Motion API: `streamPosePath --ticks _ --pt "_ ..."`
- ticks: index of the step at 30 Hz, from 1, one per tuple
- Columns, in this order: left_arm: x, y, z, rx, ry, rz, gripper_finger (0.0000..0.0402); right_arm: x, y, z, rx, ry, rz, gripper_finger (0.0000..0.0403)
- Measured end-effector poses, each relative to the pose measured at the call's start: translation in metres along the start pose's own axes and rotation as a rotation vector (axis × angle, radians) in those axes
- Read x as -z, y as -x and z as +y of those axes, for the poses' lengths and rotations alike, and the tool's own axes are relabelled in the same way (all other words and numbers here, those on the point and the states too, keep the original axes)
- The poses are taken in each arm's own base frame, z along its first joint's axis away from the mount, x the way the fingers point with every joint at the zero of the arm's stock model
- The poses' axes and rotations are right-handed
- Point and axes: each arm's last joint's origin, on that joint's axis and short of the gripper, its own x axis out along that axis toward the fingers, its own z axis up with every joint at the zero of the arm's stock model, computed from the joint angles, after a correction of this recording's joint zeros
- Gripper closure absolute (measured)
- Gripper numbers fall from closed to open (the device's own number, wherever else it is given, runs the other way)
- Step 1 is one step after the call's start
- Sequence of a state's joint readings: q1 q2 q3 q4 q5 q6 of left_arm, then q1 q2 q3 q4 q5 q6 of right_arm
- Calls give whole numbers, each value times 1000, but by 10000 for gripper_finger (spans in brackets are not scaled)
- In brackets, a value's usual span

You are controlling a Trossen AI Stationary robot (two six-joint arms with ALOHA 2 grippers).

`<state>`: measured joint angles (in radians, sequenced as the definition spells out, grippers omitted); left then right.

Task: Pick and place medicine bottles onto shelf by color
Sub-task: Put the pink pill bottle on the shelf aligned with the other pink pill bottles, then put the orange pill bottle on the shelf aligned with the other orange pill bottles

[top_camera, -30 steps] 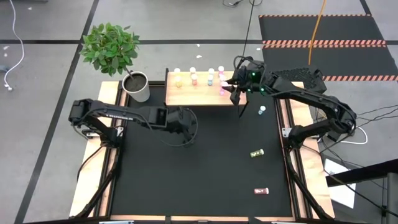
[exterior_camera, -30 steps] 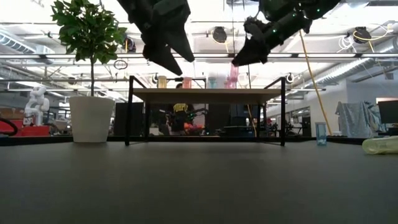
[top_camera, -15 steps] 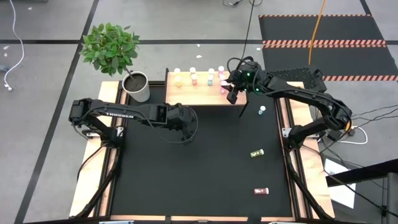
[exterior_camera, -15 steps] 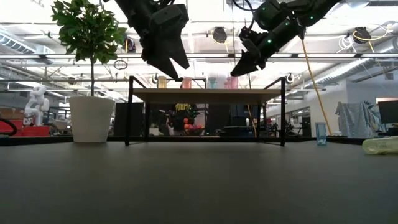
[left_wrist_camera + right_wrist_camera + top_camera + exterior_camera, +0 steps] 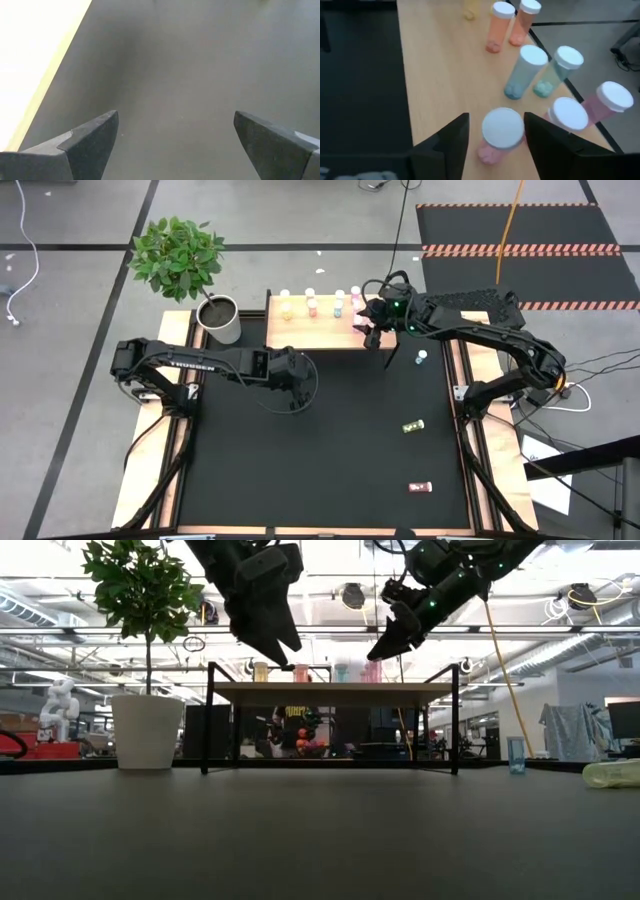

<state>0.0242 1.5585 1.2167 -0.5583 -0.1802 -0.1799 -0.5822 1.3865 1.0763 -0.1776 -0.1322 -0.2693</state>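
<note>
1. Pink-bodied bottle (image 5: 497, 137) with a white cap stands upright on the shelf (image 5: 440, 75), between the fingers of the right gripper (image 5: 495, 142). The fingers now show a gap on each side of the cap, where a second ago they were closer together. Judgement: the bottle is being let go, not carried.
2. Placement: in the high view the right gripper (image 5: 374, 324) has stayed over the shelf's front right corner, shifting only slightly, beside the other pink bottles (image 5: 592, 107). Judgement: this bottle has joined its colour group, so this placement is nearly done.
3. Left gripper (image 5: 175, 145): fingers spread wide, holding nothing, hovering over the black surface (image 5: 330, 440) near its middle. It has barely shifted over the last second.
4. Remaining work: a teal bottle (image 5: 421, 357), a yellow-green bottle (image 5: 412, 425) lying on its side, and a pink bottle (image 5: 420, 488) also lying down are not yet on the shelf.
5. Further back on the shelf: two teal bottles (image 5: 540, 72), two orange-pink bottles (image 5: 510, 25), and a yellowish one cut off at the frame edge.
6. Hard to make out: whether the fingers still touch the bottle body below the cap. In the low view the shelf bottles are faint against the room behind, and the released bottle cannot be told apart.
</note>
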Motion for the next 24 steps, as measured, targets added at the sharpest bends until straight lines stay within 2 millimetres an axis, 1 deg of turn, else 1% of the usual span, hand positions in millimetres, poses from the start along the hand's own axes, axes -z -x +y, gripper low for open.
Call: streamPosePath --ticks 6,9,13,17,21,24 --pt "0 0 0 0 -19 0 5 -1 1 2 47 12 11 194" --pt "0 0 0 13 -20 3 5 -5 9 3 53 -11 -15 187" --pt "2 0 0 21 -20 20 5 -14 34 3 68 -53 -85 186" --pt "3 0 0 20 -21 33 5 -18 68 10 58 -107 -111 186" --pt "0 0 0 25 3 5 5 -10 97 26 -1 -201 -33 186" --pt "-7 -5 -3 40 52 -62 5 0 110 46 -79 -258 24 186"
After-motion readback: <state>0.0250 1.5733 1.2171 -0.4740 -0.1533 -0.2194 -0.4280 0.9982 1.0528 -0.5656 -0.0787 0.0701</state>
